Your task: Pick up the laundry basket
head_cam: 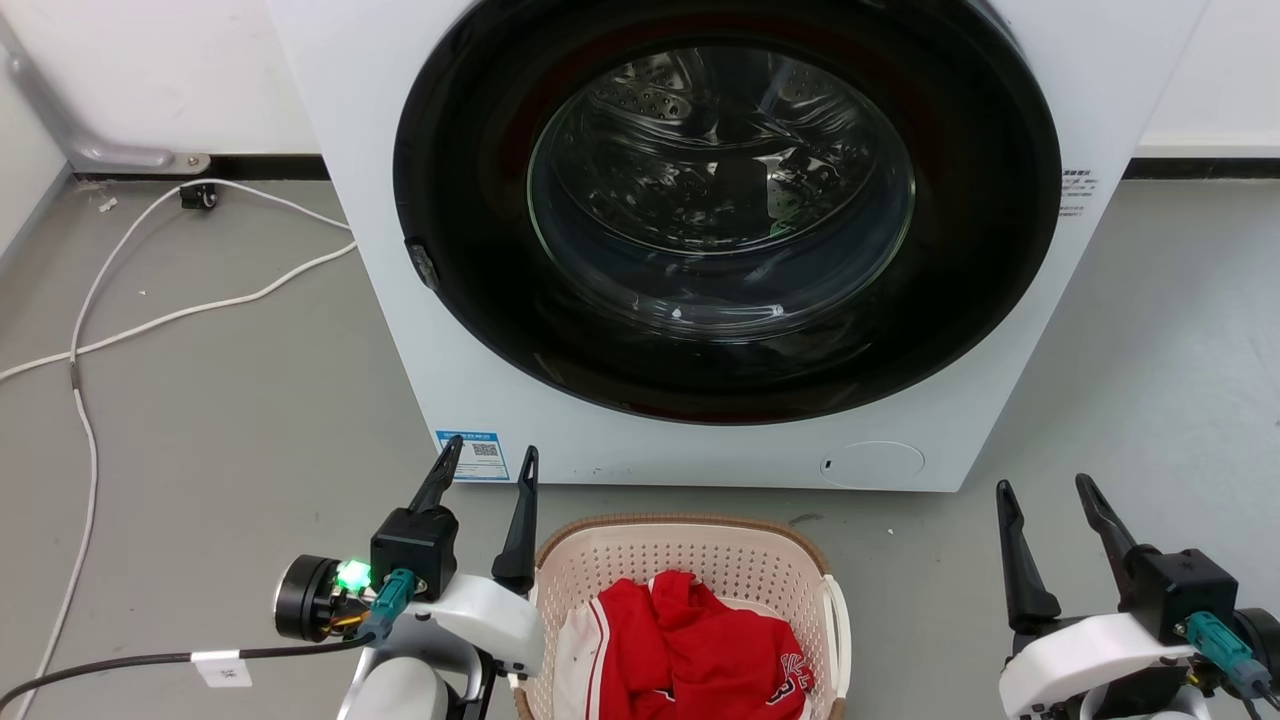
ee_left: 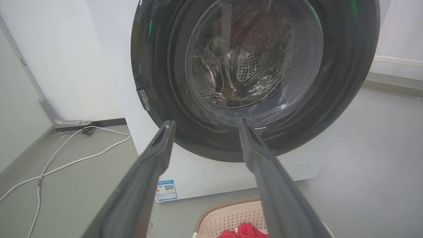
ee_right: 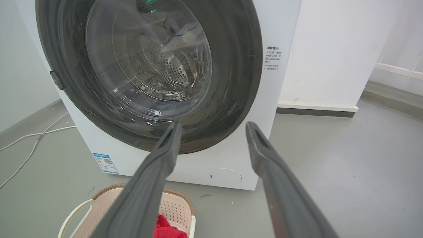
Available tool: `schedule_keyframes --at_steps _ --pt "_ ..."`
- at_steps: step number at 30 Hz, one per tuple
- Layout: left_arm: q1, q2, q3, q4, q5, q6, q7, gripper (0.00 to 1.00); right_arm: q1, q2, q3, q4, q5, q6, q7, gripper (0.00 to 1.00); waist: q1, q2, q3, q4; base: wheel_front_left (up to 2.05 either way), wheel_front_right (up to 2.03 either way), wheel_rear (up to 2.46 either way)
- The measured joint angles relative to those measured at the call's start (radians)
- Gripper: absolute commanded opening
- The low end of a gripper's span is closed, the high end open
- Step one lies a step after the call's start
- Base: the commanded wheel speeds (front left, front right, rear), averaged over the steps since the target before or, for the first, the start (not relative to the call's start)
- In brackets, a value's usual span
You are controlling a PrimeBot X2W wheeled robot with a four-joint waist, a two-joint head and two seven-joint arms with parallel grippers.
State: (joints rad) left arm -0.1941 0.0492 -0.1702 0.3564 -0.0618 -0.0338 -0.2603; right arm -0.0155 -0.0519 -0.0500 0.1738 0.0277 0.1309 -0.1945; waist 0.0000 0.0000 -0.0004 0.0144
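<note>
Grey floor (head_cam: 250, 450) holds the laundry basket (head_cam: 690, 550), washing machine (head_cam: 360, 200) just behind it; left gripper (head_cam: 492, 447) just beside it, right gripper (head_cam: 1044, 484) well apart, both with fingers spread, empty.

Head view: high, facing forward-down, close on washing machine (head_cam: 380, 300) front. Left wrist view, right wrist view: lower, flanking laundry basket (head_cam: 690, 550), both facing machine door (head_cam: 720, 200). All 3 share door, laundry basket far rim, grey floor (head_cam: 200, 420).

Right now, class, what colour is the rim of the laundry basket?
Brown, with a woven look. The rim of the laundry basket shows best in the head view.
</note>
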Motion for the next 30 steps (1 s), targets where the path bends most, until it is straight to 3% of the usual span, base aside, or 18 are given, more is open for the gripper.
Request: schedule_keyframes --at_steps 10,18,30 --pt "-0.021 0.0 0.0 0.038 -0.013 0.002 -0.003 1.0 -0.009 0.0 0.0 0.017 0.02 0.0 0.011 1.0 0.0 0.0 0.015 0.001 0.0 0.0 0.0" --pt "-0.143 0.001 0.003 0.207 -0.027 -0.012 -0.003 1.0 -0.062 0.0 0.0 0.094 0.044 0.0 0.051 1.0 0.0 0.0 0.081 -0.004 0.0 0.0 0.0" --pt "-0.357 0.033 -0.003 0.486 -0.061 -0.057 0.034 1.0 -0.228 0.001 0.063 0.334 0.101 0.0 0.086 1.0 0.0001 0.0 0.236 -0.037 0.0 0.0 0.0"
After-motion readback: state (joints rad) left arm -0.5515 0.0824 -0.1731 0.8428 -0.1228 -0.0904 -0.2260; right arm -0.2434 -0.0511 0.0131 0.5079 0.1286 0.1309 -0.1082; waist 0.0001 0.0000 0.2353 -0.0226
